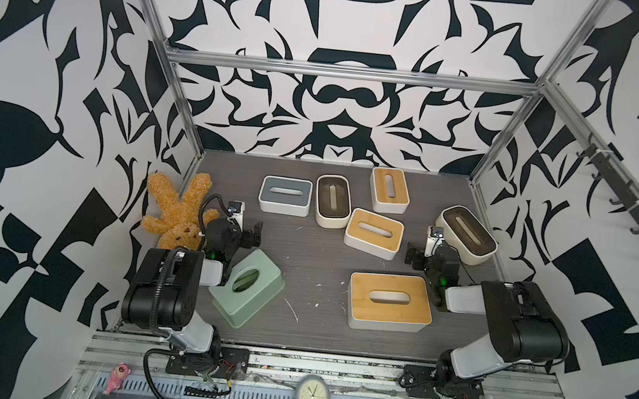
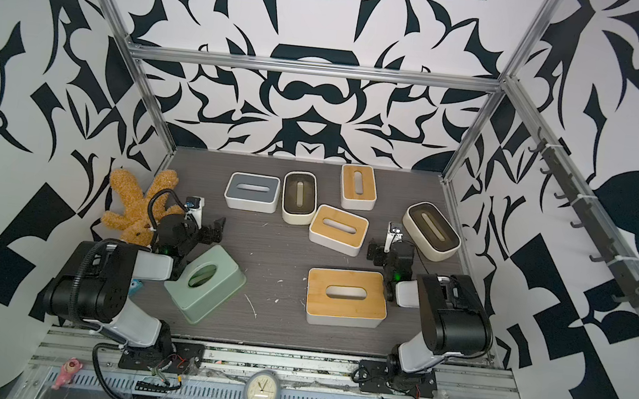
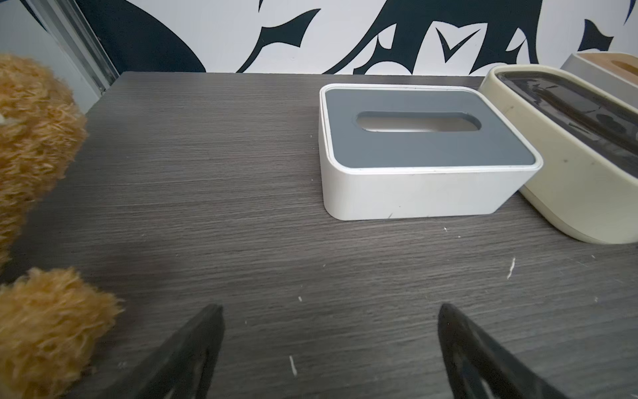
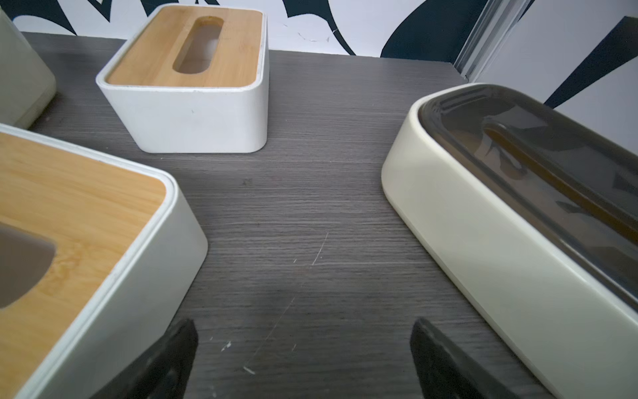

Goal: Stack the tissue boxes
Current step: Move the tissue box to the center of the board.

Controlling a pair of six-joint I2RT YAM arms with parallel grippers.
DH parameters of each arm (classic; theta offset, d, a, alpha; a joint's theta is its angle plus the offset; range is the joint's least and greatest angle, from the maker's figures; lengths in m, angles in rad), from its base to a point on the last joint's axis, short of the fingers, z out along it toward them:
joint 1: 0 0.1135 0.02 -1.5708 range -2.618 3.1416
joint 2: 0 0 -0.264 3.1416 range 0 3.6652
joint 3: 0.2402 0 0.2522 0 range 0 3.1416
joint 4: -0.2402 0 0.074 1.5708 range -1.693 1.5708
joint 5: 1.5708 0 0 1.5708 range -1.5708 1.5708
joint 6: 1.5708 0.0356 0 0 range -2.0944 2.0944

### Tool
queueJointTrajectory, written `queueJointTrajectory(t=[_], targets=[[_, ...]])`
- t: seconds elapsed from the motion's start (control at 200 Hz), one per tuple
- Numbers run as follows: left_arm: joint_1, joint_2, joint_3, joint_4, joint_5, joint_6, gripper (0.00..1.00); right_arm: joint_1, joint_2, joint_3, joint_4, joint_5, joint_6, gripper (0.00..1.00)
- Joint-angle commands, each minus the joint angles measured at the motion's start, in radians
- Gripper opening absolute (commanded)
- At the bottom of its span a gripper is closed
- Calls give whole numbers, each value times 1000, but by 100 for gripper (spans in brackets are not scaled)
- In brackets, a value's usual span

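Table (image 1: 314, 273) holds, unstacked: grey box (image 1: 285, 195), cream box (image 1: 333, 201), small bamboo box (image 1: 389, 190) at back; mid bamboo box (image 1: 374, 233) centre; R cream box (image 1: 466, 234); big bamboo box (image 1: 389, 301) front R; mint box (image 1: 259, 299) front L. L gripper (image 3: 329, 311), R gripper (image 4: 303, 324): jaws spread wide, nothing held.

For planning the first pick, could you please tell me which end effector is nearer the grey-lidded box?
Left. The left end effector faces the grey-lidded box from close by; the right end effector is across the table.
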Motion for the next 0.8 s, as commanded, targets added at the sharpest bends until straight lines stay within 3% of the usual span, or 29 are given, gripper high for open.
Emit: queueJointTrajectory(t=[0.0, 0.795], targets=[[7, 5, 11, -6, 18, 2, 99, -5, -17, 9, 23, -11, 11, 100], [6, 3, 10, -6, 16, 1, 99, 8, -13, 9, 30, 11, 5, 100]])
